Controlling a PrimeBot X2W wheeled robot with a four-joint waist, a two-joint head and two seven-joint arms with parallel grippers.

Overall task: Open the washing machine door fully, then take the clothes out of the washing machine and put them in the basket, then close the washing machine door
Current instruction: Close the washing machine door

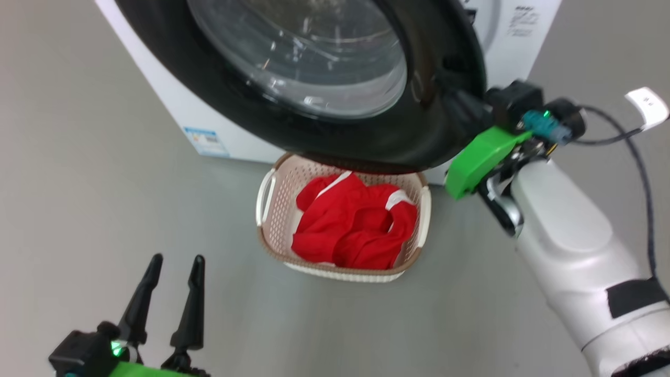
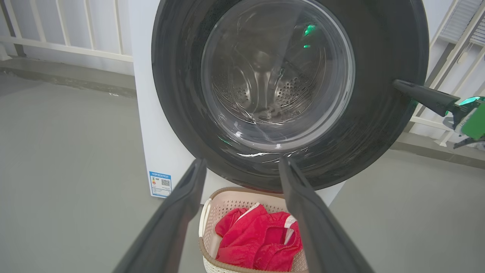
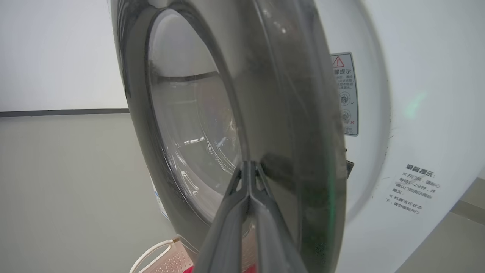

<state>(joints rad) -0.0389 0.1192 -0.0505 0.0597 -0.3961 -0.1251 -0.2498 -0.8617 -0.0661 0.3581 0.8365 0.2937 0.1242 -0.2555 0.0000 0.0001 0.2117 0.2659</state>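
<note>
- Washing machine door (image 1: 293,63) standing ajar; gap showing between its black rim and white front of washing machine (image 2: 146,113).
- Steel drum showing through door glass.
- Right gripper (image 3: 249,167) clenched, fingertips lying together against door rim at its free edge, grasping nothing.
- Basket (image 1: 272,209) sitting on grey floor (image 1: 78,209) just before machine, far end under door's lower rim.
- Red clothes (image 1: 356,225) lying inside basket.
- Left gripper (image 1: 177,259) hovering over floor short of basket, fingers spread wide, empty.

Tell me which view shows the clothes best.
Head view: the clothes lie in the basket, seen from above, nearly whole. Left wrist view: a finger covers their right side, frame cuts the bottom. Right wrist view: just a red sliver at the bottom edge.
</note>
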